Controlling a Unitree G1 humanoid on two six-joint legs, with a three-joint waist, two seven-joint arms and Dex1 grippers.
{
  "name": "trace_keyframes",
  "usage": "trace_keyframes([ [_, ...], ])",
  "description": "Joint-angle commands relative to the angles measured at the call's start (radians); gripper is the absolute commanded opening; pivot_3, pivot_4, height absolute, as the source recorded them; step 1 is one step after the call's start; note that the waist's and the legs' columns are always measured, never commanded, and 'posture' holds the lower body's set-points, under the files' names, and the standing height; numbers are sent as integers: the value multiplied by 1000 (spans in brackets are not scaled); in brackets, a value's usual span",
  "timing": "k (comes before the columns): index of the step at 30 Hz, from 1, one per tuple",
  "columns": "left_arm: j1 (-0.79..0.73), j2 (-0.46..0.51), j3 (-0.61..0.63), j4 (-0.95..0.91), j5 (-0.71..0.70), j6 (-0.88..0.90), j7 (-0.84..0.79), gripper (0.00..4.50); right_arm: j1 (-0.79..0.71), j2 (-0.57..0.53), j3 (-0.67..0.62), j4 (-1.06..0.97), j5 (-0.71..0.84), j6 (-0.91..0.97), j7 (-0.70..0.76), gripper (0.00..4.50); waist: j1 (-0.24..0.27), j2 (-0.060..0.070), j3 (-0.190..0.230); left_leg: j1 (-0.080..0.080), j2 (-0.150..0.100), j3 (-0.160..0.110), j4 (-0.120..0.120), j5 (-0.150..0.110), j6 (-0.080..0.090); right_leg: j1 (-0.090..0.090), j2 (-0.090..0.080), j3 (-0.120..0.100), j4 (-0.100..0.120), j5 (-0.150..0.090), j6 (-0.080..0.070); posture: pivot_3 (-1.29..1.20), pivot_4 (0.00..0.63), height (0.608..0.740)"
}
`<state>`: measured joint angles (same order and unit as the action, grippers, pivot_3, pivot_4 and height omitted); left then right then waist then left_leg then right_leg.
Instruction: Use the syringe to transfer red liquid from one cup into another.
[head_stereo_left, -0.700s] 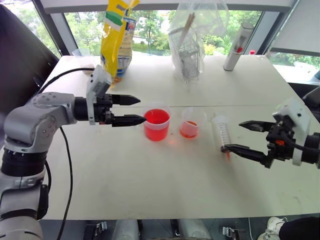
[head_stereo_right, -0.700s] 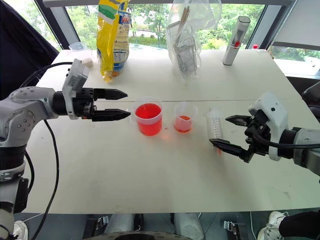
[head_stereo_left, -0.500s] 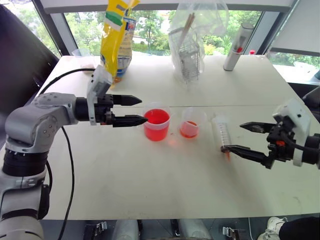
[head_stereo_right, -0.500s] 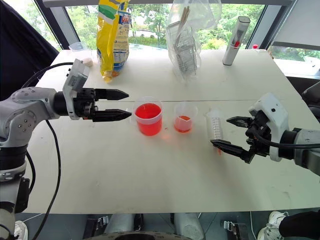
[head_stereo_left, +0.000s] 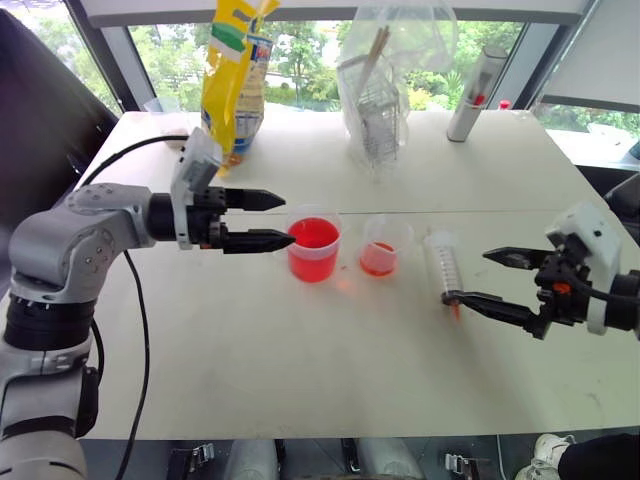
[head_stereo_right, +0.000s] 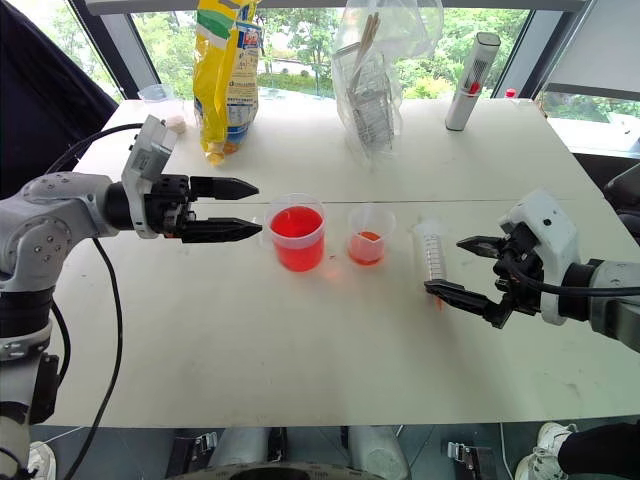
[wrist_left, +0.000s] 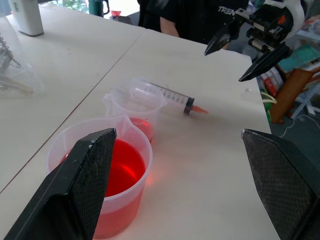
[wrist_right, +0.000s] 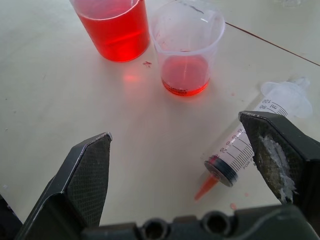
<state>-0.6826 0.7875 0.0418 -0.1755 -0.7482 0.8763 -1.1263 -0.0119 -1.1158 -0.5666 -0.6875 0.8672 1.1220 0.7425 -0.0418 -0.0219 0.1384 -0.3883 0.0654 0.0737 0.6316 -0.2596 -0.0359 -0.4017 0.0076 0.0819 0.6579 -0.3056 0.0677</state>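
Observation:
The syringe (head_stereo_left: 444, 265) lies flat on the white table, empty, its orange tip pointing at the front edge, and nothing holds it. My right gripper (head_stereo_left: 466, 276) hangs open just right of that tip, pointing left. In the right wrist view the syringe (wrist_right: 245, 145) lies near one finger (wrist_right: 280, 155). The larger cup (head_stereo_left: 314, 248) holds plenty of red liquid (wrist_left: 125, 170). Right of it, the smaller cup (head_stereo_left: 380, 246) holds a shallow red layer. My left gripper (head_stereo_left: 286, 220) is open and level, its fingertips just left of the larger cup's rim.
At the back of the table stand a yellow snack bag (head_stereo_left: 232, 70), a clear plastic bag of utensils (head_stereo_left: 385, 80) and a grey bottle (head_stereo_left: 476, 92). A black cable (head_stereo_left: 135, 330) hangs by my left arm. A person in a dark shirt (wrist_left: 200, 20) shows beyond the table.

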Motion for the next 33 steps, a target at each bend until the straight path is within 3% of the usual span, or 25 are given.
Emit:
trace_keyframes([
  [1,-27,4,4,-7,7,-25,-7,4136,-6,-29,1,17,-37,-15,-10,4459,0,0,0,0,0,0,0,0,0,0,0,0,0,0,0,0,150,739],
  [5,-36,-5,-8,6,17,-38,-13,4136,-57,-58,75,71,-51,12,-22,4459,0,0,0,0,0,0,0,0,0,0,0,0,0,0,0,0,150,739],
  [9,-52,-17,-30,25,35,-59,-24,4136,-290,-68,269,239,-61,157,-90,4459,-5,0,0,2,0,0,0,0,0,1,0,1,0,0,0,0,150,739],
  [14,-61,-37,-40,33,50,-76,-24,4136,-673,55,510,527,-103,405,-135,4459,-3,1,0,2,0,2,-1,0,0,-1,0,3,0,0,-1,0,150,739],
  [18,-48,-38,-32,17,50,-76,-14,4136,-848,147,646,731,-180,489,-166,4459,-1,1,0,-1,0,2,0,0,0,-5,0,3,2,0,-1,0,150,739],
  [25,13,-25,0,-53,30,-53,33,4136,-982,231,870,993,-335,412,-141,4459,2,1,0,-3,0,3,0,0,1,-6,-1,3,1,0,-1,0,150,739],
  [33,64,-12,41,-118,1,-26,89,4136,-1044,326,987,1177,-453,311,-67,4459,-4,1,0,-2,0,3,1,0,1,-6,0,3,4,0,-1,0,150,739],
])
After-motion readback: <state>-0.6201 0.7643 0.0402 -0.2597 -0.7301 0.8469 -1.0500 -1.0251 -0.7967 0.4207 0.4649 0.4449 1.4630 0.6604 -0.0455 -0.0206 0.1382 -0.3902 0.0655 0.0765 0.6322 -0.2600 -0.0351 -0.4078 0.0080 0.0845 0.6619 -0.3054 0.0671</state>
